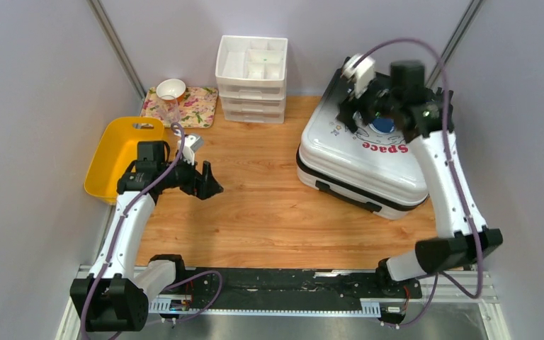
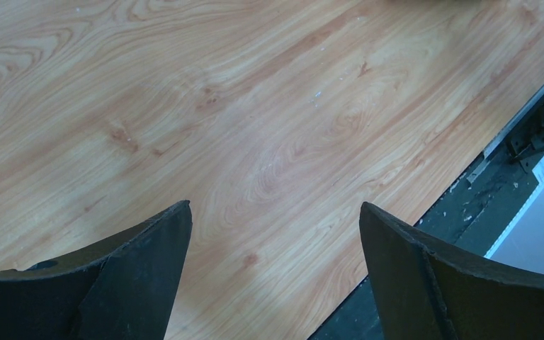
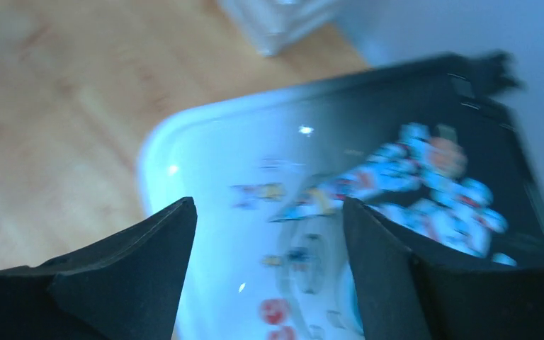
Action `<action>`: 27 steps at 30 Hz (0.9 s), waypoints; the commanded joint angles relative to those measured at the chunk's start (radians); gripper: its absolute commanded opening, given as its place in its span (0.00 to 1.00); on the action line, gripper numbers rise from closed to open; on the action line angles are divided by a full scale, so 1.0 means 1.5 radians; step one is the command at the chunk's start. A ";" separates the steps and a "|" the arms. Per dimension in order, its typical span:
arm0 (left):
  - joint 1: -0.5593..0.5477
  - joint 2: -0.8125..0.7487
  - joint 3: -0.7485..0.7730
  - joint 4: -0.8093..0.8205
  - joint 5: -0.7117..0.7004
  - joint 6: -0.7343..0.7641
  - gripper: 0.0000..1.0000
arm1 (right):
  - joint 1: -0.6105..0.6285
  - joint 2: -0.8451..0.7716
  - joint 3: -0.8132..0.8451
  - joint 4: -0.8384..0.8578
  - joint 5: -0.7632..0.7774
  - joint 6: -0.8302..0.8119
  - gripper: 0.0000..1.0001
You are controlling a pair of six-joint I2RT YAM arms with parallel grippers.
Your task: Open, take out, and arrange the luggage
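Wooden table [image 1: 269,205], grey walls [image 1: 35,85]; closed luggage [image 1: 354,152] far right.

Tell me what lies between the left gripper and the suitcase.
Nothing but bare wooden table. The top view shows an open stretch of wood from the left gripper to the suitcase; the left wrist view also shows mostly wood.

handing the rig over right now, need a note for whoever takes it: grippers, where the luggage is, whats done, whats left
Left gripper: open, empty, over the bare table on the left.
Right gripper: open, empty, above the printed shell of the luggage.
Luggage: lying flat at the right of the table, print up, closed.
Done: nothing that shows.
Left: open it, take out what is inside, arrange.
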 commanded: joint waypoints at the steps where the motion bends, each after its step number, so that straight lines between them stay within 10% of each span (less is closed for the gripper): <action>1: 0.003 -0.001 -0.011 0.040 0.040 -0.017 0.95 | -0.219 0.124 0.196 0.025 -0.010 0.138 0.76; 12: 0.002 -0.019 -0.049 0.063 0.032 -0.021 0.95 | -0.468 0.476 0.521 0.135 0.154 0.256 0.76; 20: 0.002 -0.014 -0.065 0.064 0.026 -0.018 0.94 | -0.497 0.535 0.460 0.265 0.102 0.385 0.78; 27: 0.001 -0.022 -0.080 0.068 0.017 -0.017 0.94 | -0.470 0.613 0.443 0.335 0.354 0.264 0.63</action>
